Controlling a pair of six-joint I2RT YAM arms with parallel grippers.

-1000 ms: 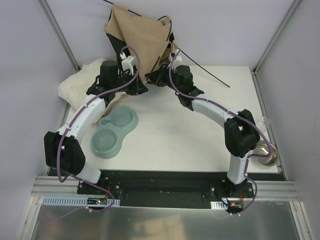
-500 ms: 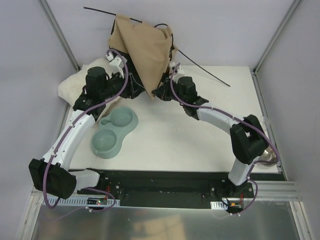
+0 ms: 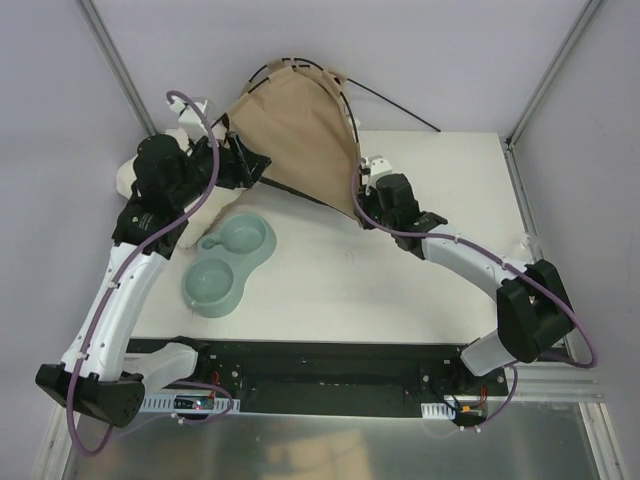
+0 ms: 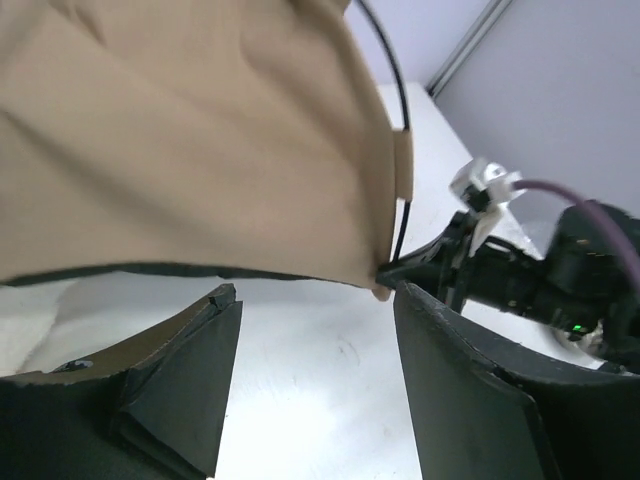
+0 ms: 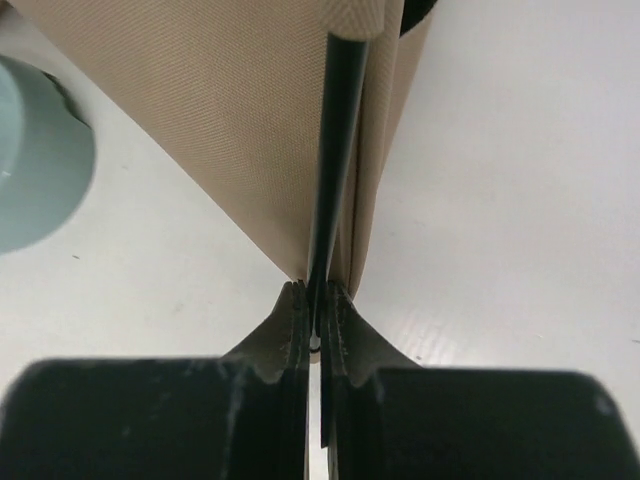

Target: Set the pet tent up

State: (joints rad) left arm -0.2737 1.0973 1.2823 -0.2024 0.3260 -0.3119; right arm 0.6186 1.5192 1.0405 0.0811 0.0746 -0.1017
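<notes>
I judge the large tan fabric pet tent half raised at the far edge of the surface, arched but not yet standing alone: my right tool pinches its thin black pole, my left tool gapes empty beside it

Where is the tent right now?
In the top view, the tent is at the back of the table, just behind the green bowl, with its right corner pinched by the right gripper.
</notes>
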